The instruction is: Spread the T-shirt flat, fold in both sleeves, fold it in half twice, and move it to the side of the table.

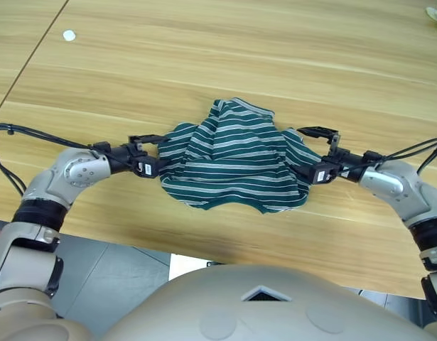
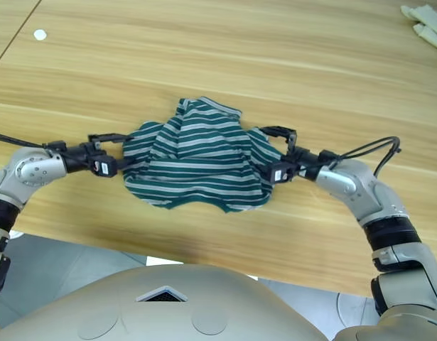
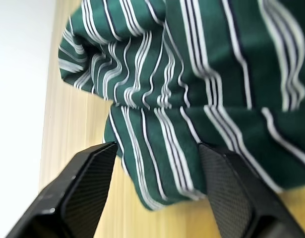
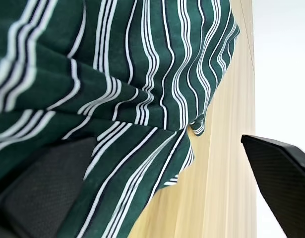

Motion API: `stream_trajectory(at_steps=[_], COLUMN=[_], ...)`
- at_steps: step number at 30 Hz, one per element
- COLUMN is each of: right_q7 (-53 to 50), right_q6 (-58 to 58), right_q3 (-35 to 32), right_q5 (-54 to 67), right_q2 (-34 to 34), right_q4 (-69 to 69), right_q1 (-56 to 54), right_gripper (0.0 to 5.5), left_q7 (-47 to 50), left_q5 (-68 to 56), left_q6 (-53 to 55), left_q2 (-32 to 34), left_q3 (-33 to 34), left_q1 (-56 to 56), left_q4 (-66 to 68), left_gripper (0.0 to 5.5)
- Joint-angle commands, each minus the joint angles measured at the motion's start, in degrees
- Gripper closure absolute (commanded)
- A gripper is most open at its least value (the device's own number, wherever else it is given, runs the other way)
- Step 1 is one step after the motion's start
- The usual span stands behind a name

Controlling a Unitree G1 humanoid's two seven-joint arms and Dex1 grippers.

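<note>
The T-shirt [image 1: 232,158] is lying bunched up on the wooden table [image 1: 204,57]. The left gripper [image 1: 154,153] is at the T-shirt's left side, fingers apart with loose cloth between them. The right gripper [image 1: 307,151] is at its right side, wide open and gripping nothing. A white dot [image 1: 69,35] sits far off to the T-shirt's back left, and a pale cloth [image 2: 424,25] far off to its back right.
</note>
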Motion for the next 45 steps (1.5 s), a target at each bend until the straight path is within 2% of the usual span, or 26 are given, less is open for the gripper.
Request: stream_trajectory(at_steps=[1,6,10,14,18,21,26,32,33,45], right_q7=[0.13,-0.29,1.57,8.22,14.73,17.47,18.26,17.01,16.97,17.52], right_q6=[0.02,-0.08,-0.62,-2.64,-2.4,-0.27,6.17,9.43,9.45,6.88], right_q3=[-3.33,-7.18,-9.33,-6.45,-4.55,-3.59,-4.42,-3.38,-3.09,0.88], right_q5=[2.0,2.83,10.9,17.87,20.34,17.86,11.58,5.66,5.24,5.69], right_q2=[-1.85,-3.04,-2.29,-5.91,-9.43,-10.0,-9.83,-8.79,-8.7,-7.08], right_q4=[-2.58,-4.67,-12.54,-20.97,-24.14,-23.33,-20.97,-18.05,-17.87,-18.94], right_q1=[1.22,2.17,4.03,11.69,18.16,20.13,20.87,19.75,19.55,20.44], right_gripper=[0.12,0.12,0.12,0.12,0.12,0.12,0.12,0.12,0.26,2.47], left_q7=[-0.43,-5.17,-12.22,-19.44,-22.79,-22.92,-21.28,-21.92,-22.12,-22.88], left_q5=[-2.26,-12.12,-24.34,-30.86,-27.51,-23.14,-16.37,-14.72,-14.66,-11.6], left_q6=[0.65,-0.62,-1.37,-0.29,1.58,4.78,10.35,12.64,12.64,13.15], left_q2=[3.31,5.57,7.69,10.55,10.12,8.24,6.41,7.23,7.35,7.4], left_q3=[3.62,4.71,2.45,0.26,-1.08,-1.04,0.4,1.6,1.68,1.43], left_q1=[1.07,7.03,12.37,17.53,19.46,17.57,15.98,16.12,16.18,16.49], left_q4=[-4.74,-13.7,-22.5,-27.6,-26.41,-26.09,-28.81,-30.48,-30.6,-29.78], left_gripper=[2.46,2.46,2.46,2.46,2.46,2.46,2.46,2.46,2.46,4.36])
